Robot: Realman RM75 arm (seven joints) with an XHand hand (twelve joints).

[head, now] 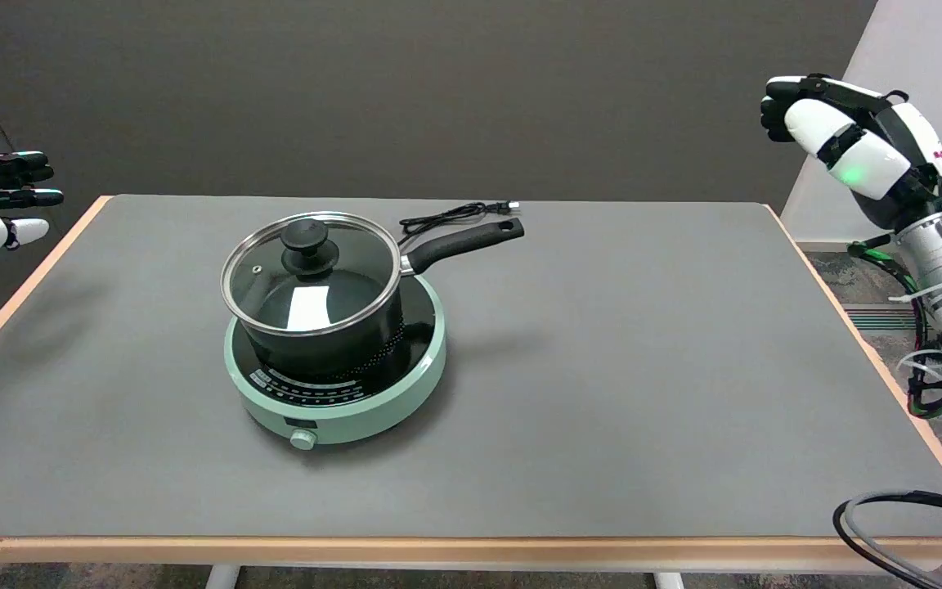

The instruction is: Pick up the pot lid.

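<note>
Grey table (602, 368) spans the view, below and left of the right hand (847, 135). Mint-green hotplate (340, 393) well left of the hand and lower, black pot (332, 327) on it, handle (467, 241) pointing back toward the hand's side. Glass pot lid (311, 274) seated on the pot, black knob (305, 237) on top, far from the hand. Black cord (455, 214) just behind the handle. Right hand up in the air past the table's right edge, empty, fingers curled in.
</note>
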